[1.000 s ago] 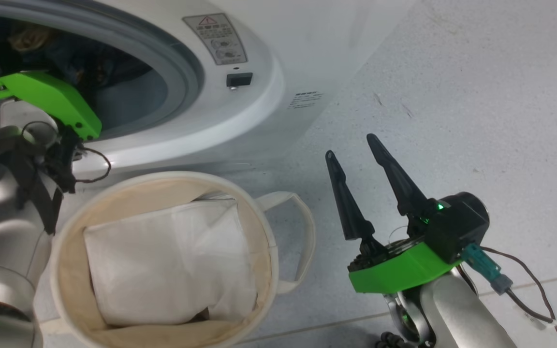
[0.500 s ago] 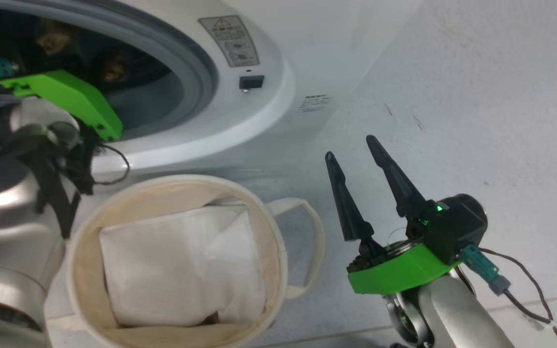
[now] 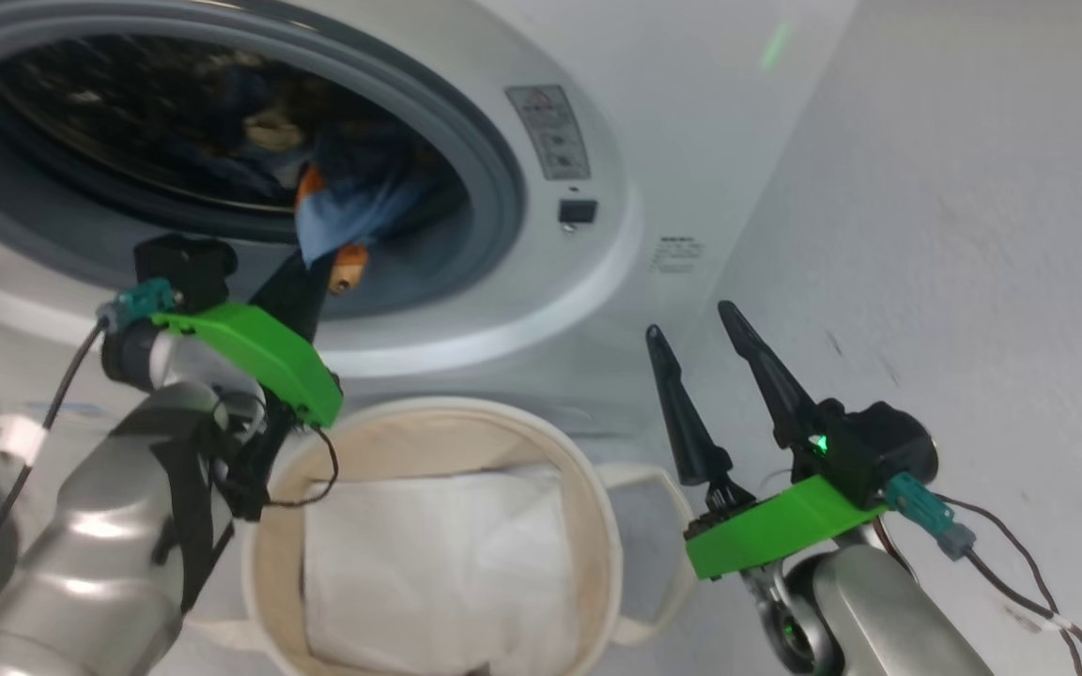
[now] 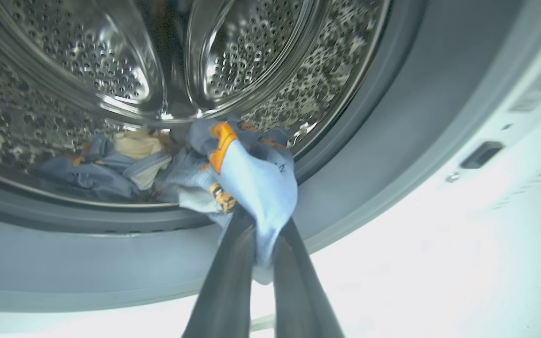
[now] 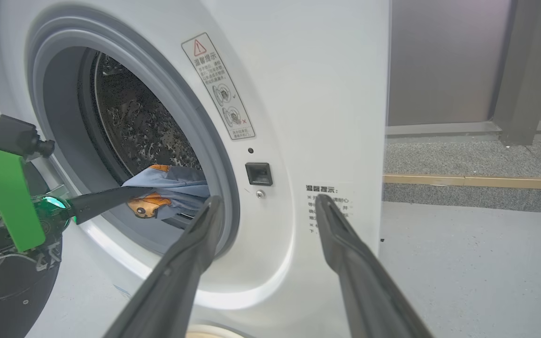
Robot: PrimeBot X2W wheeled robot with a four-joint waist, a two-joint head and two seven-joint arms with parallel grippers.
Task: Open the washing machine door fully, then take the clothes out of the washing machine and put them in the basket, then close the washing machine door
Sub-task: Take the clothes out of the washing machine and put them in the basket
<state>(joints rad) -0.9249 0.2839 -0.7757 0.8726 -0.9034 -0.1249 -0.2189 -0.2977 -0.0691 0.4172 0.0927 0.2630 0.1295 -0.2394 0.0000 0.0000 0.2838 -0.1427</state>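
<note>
My left gripper (image 4: 266,232) is pressed together, pinching a light blue garment (image 4: 258,180) with orange-brown print at the lower lip of the washing machine (image 3: 616,66) opening, above the grey rubber ring (image 4: 369,141). The garment's far end trails back into the steel drum (image 4: 111,61), where more of the clothes (image 4: 106,164), blue and cream, lie in a heap. The basket (image 3: 602,488) stands just below the opening, in front of the machine, with a flat white sheet (image 3: 438,563) inside. My right gripper (image 3: 689,319) is spread wide, holding nothing, over open floor (image 3: 973,235) just right of the basket.
</note>
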